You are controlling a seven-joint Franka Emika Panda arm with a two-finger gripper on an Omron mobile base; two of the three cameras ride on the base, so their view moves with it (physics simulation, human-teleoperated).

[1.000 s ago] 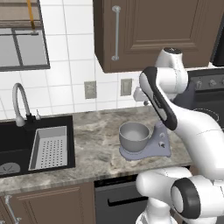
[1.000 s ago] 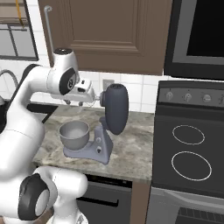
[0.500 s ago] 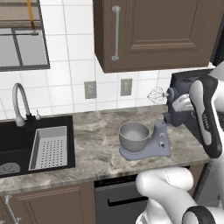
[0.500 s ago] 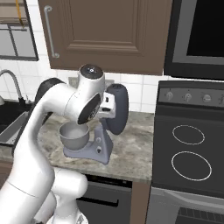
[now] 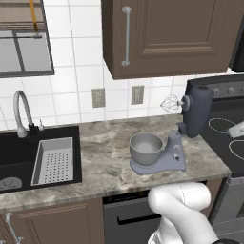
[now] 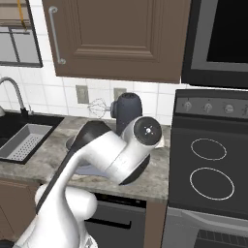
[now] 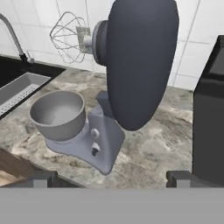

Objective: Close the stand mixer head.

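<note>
The stand mixer head [image 7: 140,65] is a dark charcoal oblong, tilted up and back on its lavender-grey stand [image 7: 103,142]. Its wire whisk [image 7: 70,33] hangs in the air above and behind the silver-grey bowl [image 7: 59,111]. In the hand view my gripper [image 7: 109,179] is open, its dark fingertips [image 7: 41,179] wide apart with nothing between them, looking at the mixer from the front and apart from it. The head [image 5: 196,112] and whisk [image 5: 170,104] also show in the left base view, and the head [image 6: 127,109] rises behind my arm in the right base view.
A black stove [image 6: 208,164] adjoins the counter on the right, close beside the mixer. To the left lie a sink with a white strainer basket [image 5: 55,159] and a faucet [image 5: 21,112]. A brown wall cabinet [image 5: 167,35] hangs above the mixer.
My arm has pulled back from the mixer head. The mixer head stays tilted up; bowl and stand have not moved.
</note>
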